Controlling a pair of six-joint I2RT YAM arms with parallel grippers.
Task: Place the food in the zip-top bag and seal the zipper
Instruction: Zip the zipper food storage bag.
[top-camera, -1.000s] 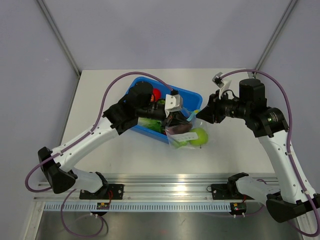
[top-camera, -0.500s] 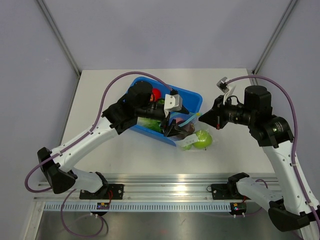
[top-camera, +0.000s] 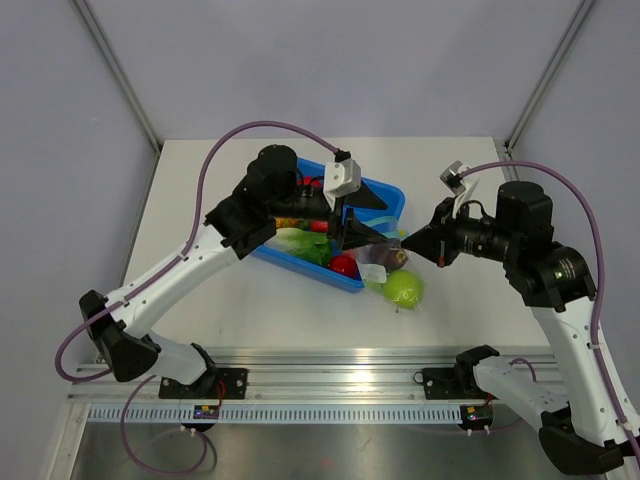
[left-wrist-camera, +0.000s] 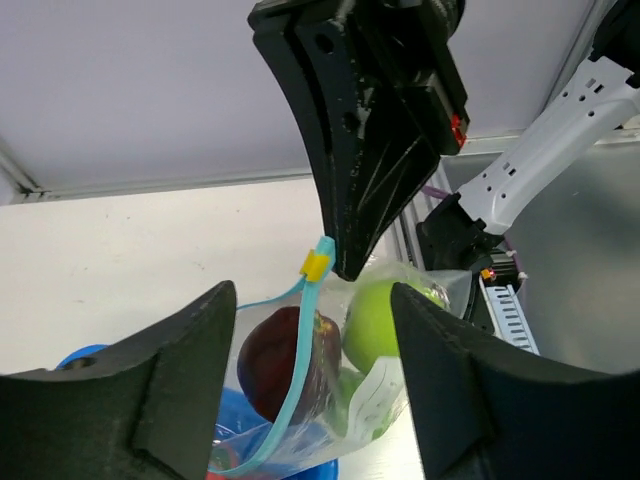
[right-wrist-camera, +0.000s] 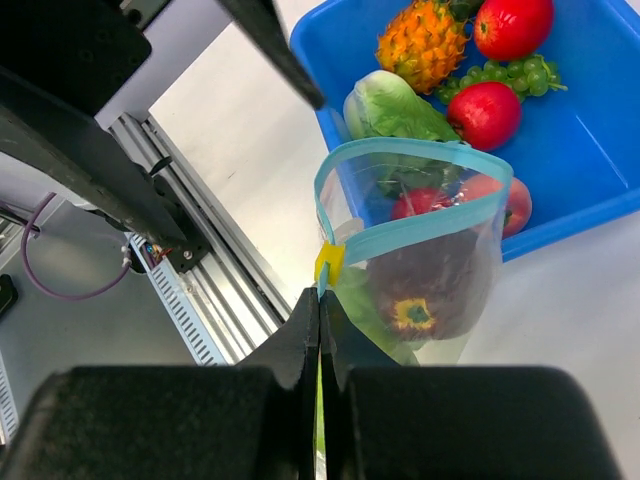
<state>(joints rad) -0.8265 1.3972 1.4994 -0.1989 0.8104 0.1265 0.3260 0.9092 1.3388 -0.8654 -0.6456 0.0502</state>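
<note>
Teal zipper (right-wrist-camera: 420, 230) on the bag (right-wrist-camera: 450, 300) is gaping in a wide loop, so sealing isn't done yet imo. The right claw (right-wrist-camera: 320, 300) is clenched tight on the very end of that strip, right by the little yellow slider (right-wrist-camera: 330, 262). The bag hangs from that pinch, and its bottom is well clear of the table (top-camera: 300, 320), in front of the blue tray (right-wrist-camera: 600, 150). The left claw (left-wrist-camera: 312, 300) is released, jaws spread with nothing between them, hovering close by the bag's mouth.

Inside the bag I count 2 pieces for sure: a green apple (left-wrist-camera: 385, 320) and a dark purple fruit (right-wrist-camera: 430, 285). There's something red behind the plastic in the right wrist view, but I can't tell if it's in the bag or in the tray behind it. The pineapple (right-wrist-camera: 423, 45), lettuce (right-wrist-camera: 395, 105), grapes (right-wrist-camera: 505, 75) and 2 red fruits (right-wrist-camera: 483, 113) sit in the tray.

My read: the right arm is holding the bag up while the other has just let go of it. The next move looks like the left claw closing on the bag's zipper strip again. It needs to do that without knocking the strip out of the pinch. It has to grab the opposite end of the strip so the slider can be run across.
</note>
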